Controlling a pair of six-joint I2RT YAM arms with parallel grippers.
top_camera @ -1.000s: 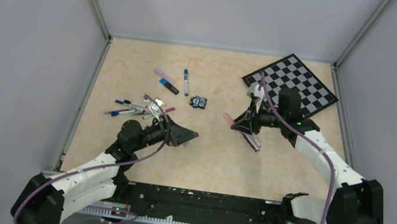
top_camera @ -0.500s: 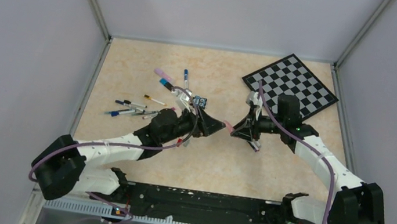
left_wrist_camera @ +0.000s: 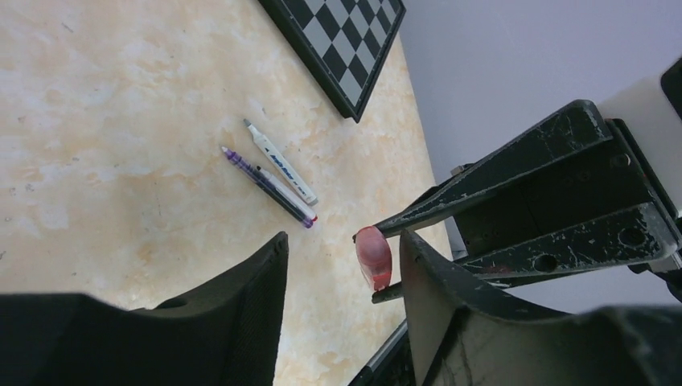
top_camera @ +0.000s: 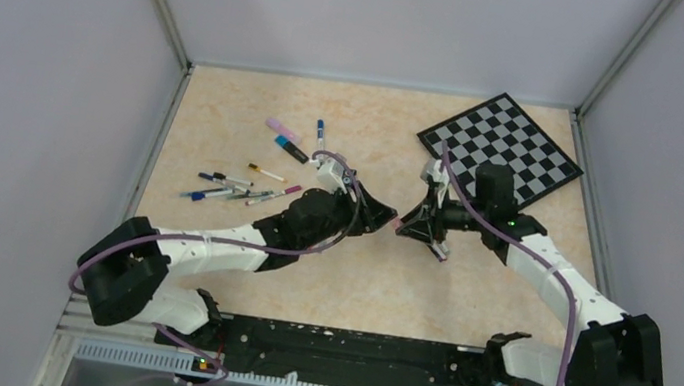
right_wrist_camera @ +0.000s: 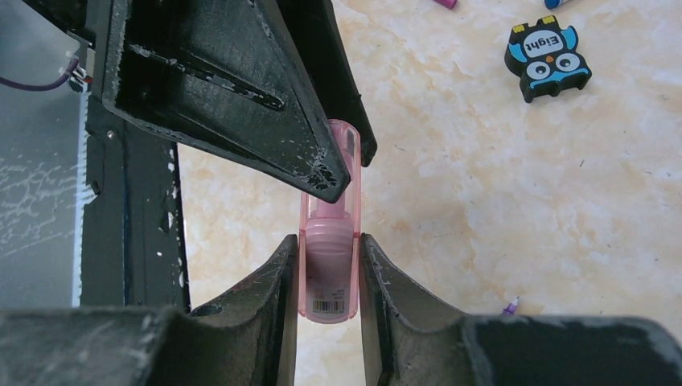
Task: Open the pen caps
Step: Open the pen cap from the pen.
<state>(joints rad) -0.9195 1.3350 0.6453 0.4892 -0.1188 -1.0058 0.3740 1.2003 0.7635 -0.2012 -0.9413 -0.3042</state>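
Left tool [left_wrist_camera: 342,241] newly astride pink cap [left_wrist_camera: 374,257]

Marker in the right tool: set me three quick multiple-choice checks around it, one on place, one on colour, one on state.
1. Where is the cap end of the marker?
A) between the fingers of the left tool
B) lying on the chessboard
C) pressed against the back wall

2. What colour is the marker?
A) blue
B) pink
C) black

3. How does the right tool stand?
A) shut on the marker
B) open and empty
C) shut on a blue pen

Answers:
1 A: the left wrist view shows the cap in the gap between those fingers, off the table.
2 B: the right wrist view shows a clear pink body.
3 A: both fingers press against the marker's sides.
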